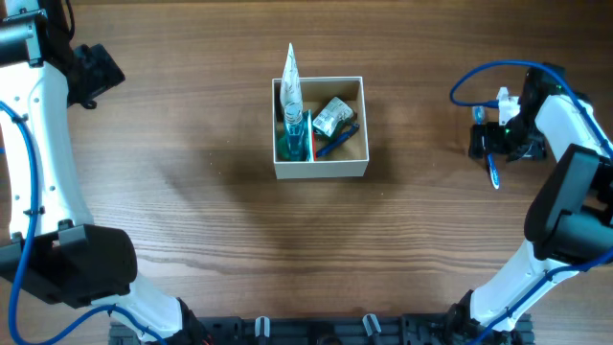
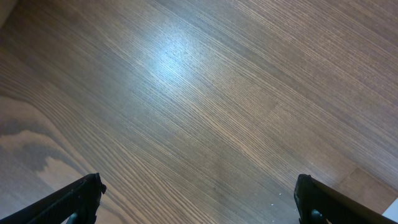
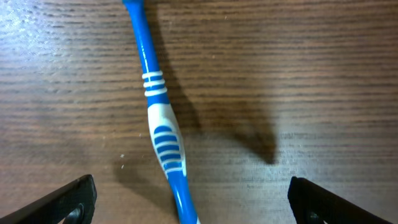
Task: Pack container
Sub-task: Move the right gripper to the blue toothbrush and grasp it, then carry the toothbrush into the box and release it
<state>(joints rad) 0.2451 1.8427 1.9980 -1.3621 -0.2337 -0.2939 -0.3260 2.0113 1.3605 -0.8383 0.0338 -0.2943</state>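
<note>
Container (image 1: 321,169): centre of the tabletop (image 1: 192,192), already holding a tube (image 1: 290,81), a sachet (image 1: 332,116) and more.
Toothbrush (image 3: 163,134): unpacked, lying at 3 o'clock.
Right tool (image 3: 193,202): spread wide above it, gripping nothing.
Left tool (image 2: 199,199): released, empty, at 10 o'clock.
Progress: mostly packed, apparently; toothbrush left.

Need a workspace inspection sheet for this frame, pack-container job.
Surface: wood-grain table, no spills seen.
Job's things: container at centre, holding a white tube, a packet and more; blue toothbrush lies outside on the table.
Clutter: nothing seen.
Grippers: left gripper open over wood; right gripper open, straddling the toothbrush.
Cables: blue cables on both arms, away from the container.
Surroundings: black rail at near edge.
</note>
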